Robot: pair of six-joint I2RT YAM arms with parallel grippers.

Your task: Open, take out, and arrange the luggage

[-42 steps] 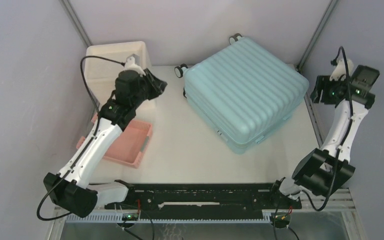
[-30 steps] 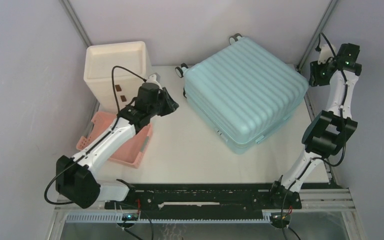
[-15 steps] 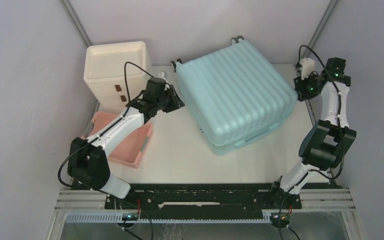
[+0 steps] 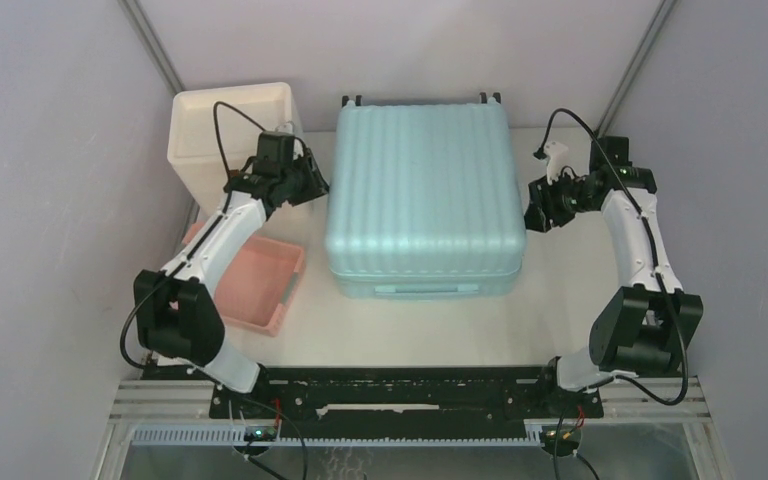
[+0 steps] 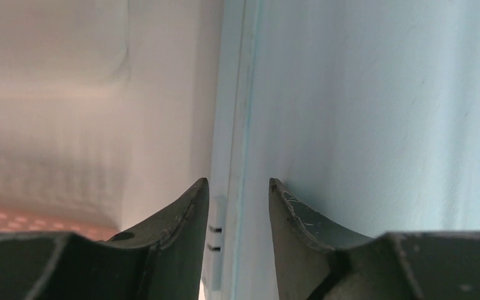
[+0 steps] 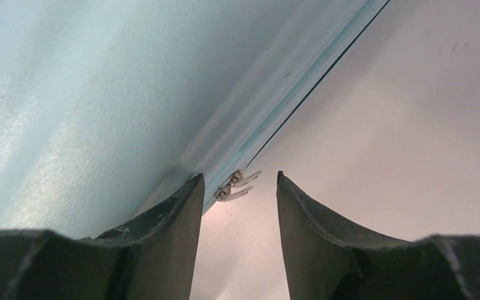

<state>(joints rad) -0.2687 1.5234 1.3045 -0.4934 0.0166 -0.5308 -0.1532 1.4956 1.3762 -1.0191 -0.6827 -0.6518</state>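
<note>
Closed luggage (image 4: 422,195) lay between the two grippers; zipper pulls (image 6: 236,185) sat just ahead of the right gripper (image 6: 239,176), jaws half-parted, empty; left gripper (image 5: 237,181), likewise half-parted, faced the seam (image 5: 244,94)

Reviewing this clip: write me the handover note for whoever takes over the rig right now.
Left end effector: open, empty, at the left side of the luggage, by the seam.
Right end effector: open, empty, at its right side; the zipper pulls lie just past the fingertips.
Luggage: flat on the table, closed, wheels at the far edge. Cream cabinet and pink basket stand to its left.
Done: nothing opened yet.
Left: unzip, lift the lid, take out, arrange.
</note>
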